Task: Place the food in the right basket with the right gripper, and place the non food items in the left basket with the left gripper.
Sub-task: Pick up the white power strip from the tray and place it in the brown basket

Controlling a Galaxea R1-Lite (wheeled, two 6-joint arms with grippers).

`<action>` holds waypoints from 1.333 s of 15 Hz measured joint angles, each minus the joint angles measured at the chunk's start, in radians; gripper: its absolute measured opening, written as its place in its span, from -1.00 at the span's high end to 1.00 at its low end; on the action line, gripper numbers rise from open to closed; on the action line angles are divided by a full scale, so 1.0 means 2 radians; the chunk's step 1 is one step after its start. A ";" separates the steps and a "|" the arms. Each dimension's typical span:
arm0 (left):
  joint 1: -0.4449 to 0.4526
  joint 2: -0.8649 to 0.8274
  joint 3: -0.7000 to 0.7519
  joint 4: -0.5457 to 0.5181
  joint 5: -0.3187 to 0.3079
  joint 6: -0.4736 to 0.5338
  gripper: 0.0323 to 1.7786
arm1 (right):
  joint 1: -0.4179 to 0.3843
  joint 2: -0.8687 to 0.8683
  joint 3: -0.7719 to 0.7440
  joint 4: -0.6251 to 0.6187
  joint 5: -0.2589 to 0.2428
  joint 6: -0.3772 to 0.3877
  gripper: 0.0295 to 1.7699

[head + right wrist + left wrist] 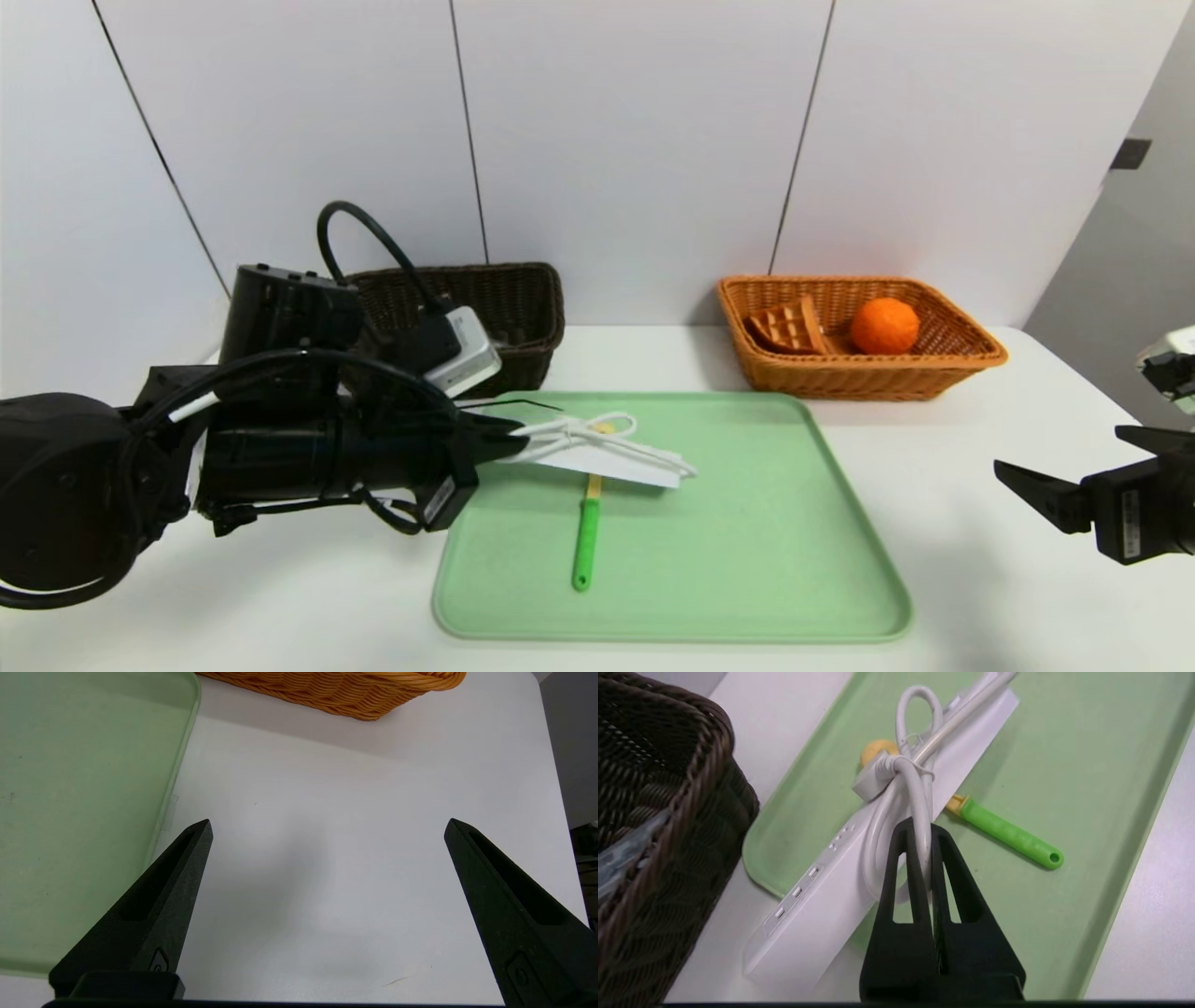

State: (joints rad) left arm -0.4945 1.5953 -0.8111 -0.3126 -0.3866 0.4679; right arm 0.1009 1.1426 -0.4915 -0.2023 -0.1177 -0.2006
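My left gripper [512, 444] [920, 828] is shut on the coiled white cord of a white power strip [607, 459] [840, 872], which hangs tilted above the left part of the green tray [766, 560] [1064, 788]. Under the strip lies a tool with a green handle [586, 541] [1008, 835] and a yellow end. The dark brown left basket [504, 308] [654, 812] stands just behind my left arm. The orange right basket [859, 369] [345, 695] holds an orange [884, 325] and a brown waffle [787, 329]. My right gripper [1046, 476] [327, 826] hovers open over bare table, right of the tray.
The white table [980, 579] [350, 882] carries the tray in the middle and both baskets along the back wall. Something grey and clear lies inside the left basket [626, 854]. The table's right edge [556, 788] is close to my right gripper.
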 joint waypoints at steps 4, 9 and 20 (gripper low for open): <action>-0.001 -0.010 -0.034 0.000 0.000 -0.031 0.95 | 0.000 0.001 0.005 0.000 0.000 0.000 -0.93; 0.000 -0.020 -0.081 0.001 -0.001 -0.052 0.95 | 0.001 0.004 0.007 0.000 0.000 0.000 -0.93; 0.069 0.011 -0.251 0.034 -0.002 -0.094 0.95 | 0.001 0.006 0.008 0.000 0.000 -0.001 -0.93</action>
State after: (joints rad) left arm -0.3560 1.6179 -1.3138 -0.2453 -0.3906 0.2794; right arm 0.1028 1.1540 -0.4762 -0.2023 -0.1172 -0.2023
